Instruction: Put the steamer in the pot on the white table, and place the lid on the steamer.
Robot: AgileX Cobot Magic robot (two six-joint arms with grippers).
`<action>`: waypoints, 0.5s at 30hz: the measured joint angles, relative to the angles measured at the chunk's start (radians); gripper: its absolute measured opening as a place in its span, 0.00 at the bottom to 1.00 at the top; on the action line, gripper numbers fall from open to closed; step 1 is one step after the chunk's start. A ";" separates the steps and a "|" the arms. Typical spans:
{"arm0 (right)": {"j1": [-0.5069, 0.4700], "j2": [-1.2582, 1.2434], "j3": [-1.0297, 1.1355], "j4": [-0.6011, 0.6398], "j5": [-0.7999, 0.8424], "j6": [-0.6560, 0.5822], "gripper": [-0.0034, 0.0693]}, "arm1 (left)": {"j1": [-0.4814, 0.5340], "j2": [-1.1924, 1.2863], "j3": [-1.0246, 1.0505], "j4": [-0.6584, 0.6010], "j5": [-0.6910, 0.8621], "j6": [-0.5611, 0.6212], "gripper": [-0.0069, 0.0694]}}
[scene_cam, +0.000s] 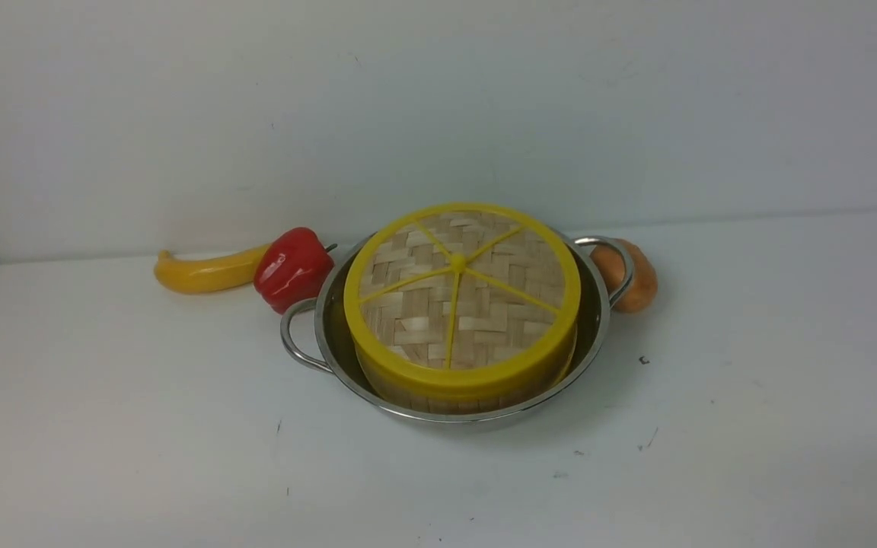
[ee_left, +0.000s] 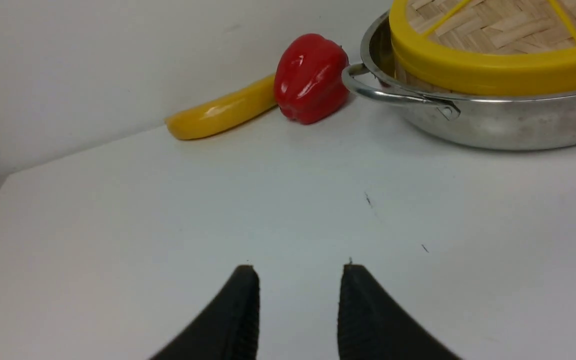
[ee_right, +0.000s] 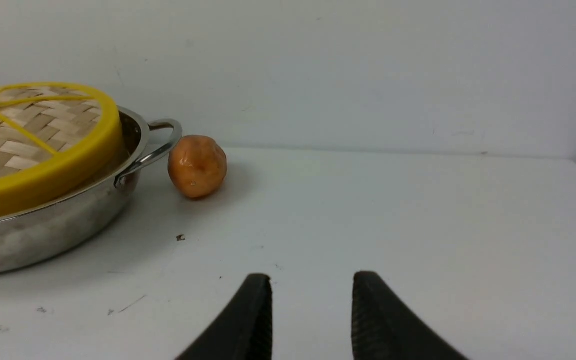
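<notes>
woven bamboo lid with yellow rim and spokes (scene_cam: 460, 293) on bamboo steamer (scene_cam: 438, 397) inside shiny steel two-handled pot (scene_cam: 332, 323), on white table (scene_cam: 141, 426) | left gripper (ee_left: 299, 295) parted, empty, well apart | right gripper (ee_right: 312, 300) parted, empty, well apart

Lab bench: bare white table (scene_cam: 103, 426)

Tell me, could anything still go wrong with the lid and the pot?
Maybe two small things. The lid looks slightly tilted on the steamer inside the pot, so a bump might slide it off. Also, the red pepper and the brown potato-like toy sit right against the pot's handles, so nudging the pot could roll them away. Both the left gripper and the right gripper are open and apart from everything.
</notes>
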 joint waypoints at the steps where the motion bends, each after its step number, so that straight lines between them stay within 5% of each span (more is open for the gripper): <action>1: 0.000 0.000 0.000 0.000 0.000 0.000 0.38 | 0.000 0.000 0.000 0.000 0.015 -0.022 0.39; 15: 0.000 0.000 0.000 0.000 0.000 0.000 0.38 | 0.000 0.000 0.000 0.004 0.028 -0.120 0.39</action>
